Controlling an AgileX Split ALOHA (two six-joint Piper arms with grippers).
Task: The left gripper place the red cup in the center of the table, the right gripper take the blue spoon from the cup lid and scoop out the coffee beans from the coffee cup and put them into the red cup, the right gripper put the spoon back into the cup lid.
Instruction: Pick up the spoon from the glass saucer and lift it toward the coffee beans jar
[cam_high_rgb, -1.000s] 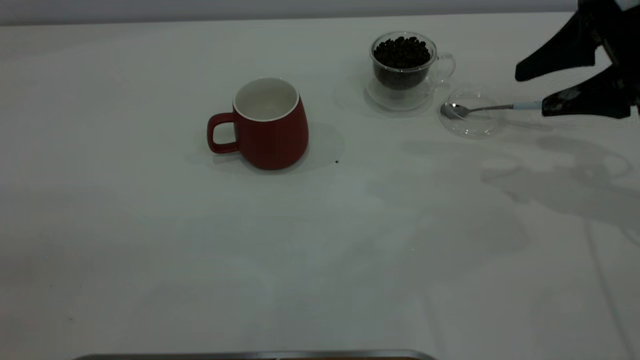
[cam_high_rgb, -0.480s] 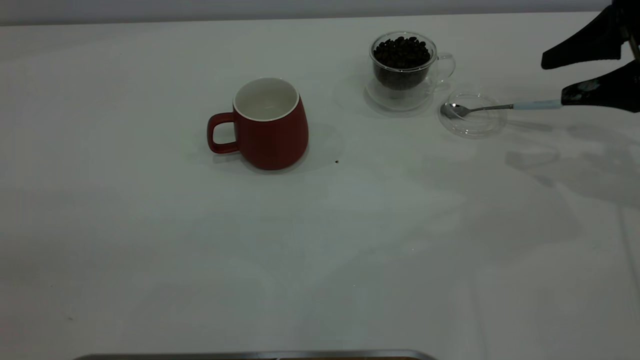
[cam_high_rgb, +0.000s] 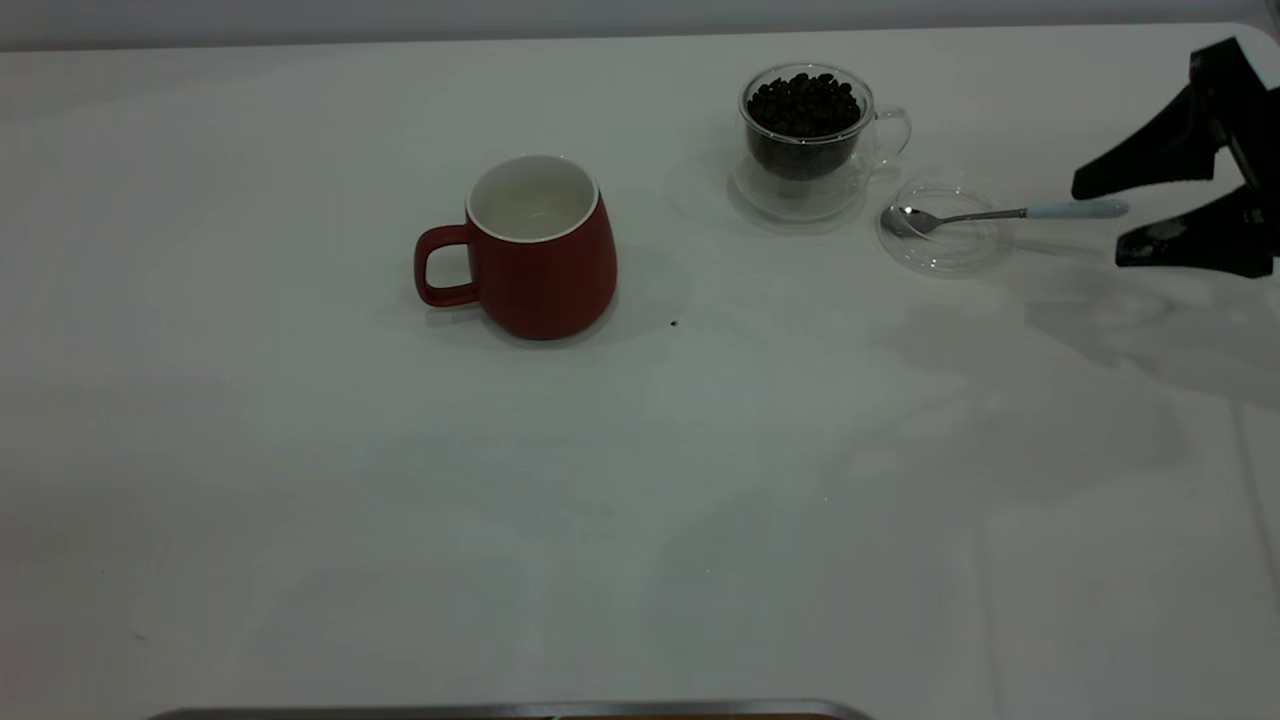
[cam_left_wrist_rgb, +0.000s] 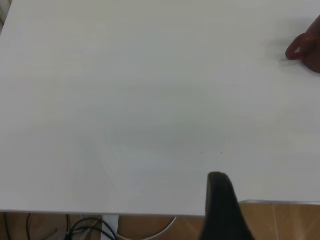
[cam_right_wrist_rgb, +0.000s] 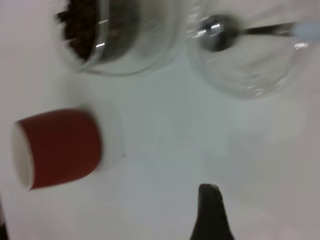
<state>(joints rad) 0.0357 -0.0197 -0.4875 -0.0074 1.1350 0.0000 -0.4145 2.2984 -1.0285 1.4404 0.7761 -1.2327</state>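
The red cup (cam_high_rgb: 540, 255) stands upright near the middle of the table (cam_high_rgb: 640, 480), handle to the left, its white inside bare; it also shows as the red cup (cam_right_wrist_rgb: 57, 147). The coffee cup (cam_high_rgb: 808, 135) holds the coffee beans (cam_high_rgb: 803, 103). Beside it lies the cup lid (cam_high_rgb: 945, 250) with the blue spoon (cam_high_rgb: 1000, 214) resting bowl-down in it, handle pointing right. My right gripper (cam_high_rgb: 1100, 225) is open just past the handle's end, touching nothing. One black finger (cam_left_wrist_rgb: 220, 205) of my left gripper hangs over the table's edge, far from the red cup (cam_left_wrist_rgb: 305, 47).
A tiny dark speck (cam_high_rgb: 673, 323) lies on the table right of the red cup. A metal strip (cam_high_rgb: 500, 712) runs along the near edge. Cables (cam_left_wrist_rgb: 85, 227) hang below the table edge in the left wrist view.
My right gripper has drawn back to the right, off the spoon handle, and dropped lower. The spoon stays in the lid. Both cups are unmoved.
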